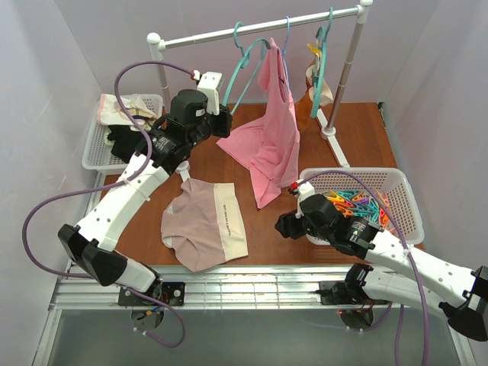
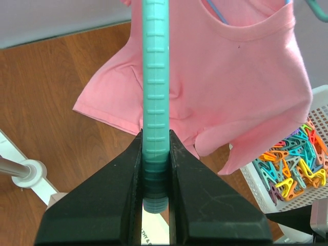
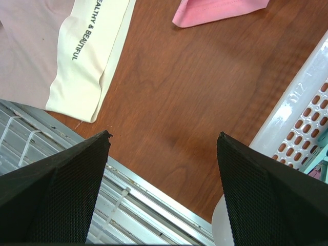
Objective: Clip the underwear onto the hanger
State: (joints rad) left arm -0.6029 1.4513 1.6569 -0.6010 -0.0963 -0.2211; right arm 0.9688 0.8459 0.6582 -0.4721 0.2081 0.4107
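Left fingers [image 2: 102,205]: clamped on hanger [image 2: 155,77].
Right fingers [image 3: 61,189]: spread over table [image 3: 179,92], basket [image 3: 287,118] rim at right.
Underwear [image 1: 202,221]: flat, lower centre, by table's front edge.
Hidden: hanger's hook, in wrist view.

hanger [image 2: 155,77]: teal plastic, ribbed, satin sheen | underwear [image 1: 200,221]: soft matt cloth, cream waistband smoother | table [image 3: 179,102]: wood grain, smooth, faint gloss | pink top [image 2: 236,82]: matt knit cloth | basket [image 3: 294,120]: white perforated plastic | right gripper [image 3: 164,136] pads [image 3: 61,195]: matt black, fine-meshed
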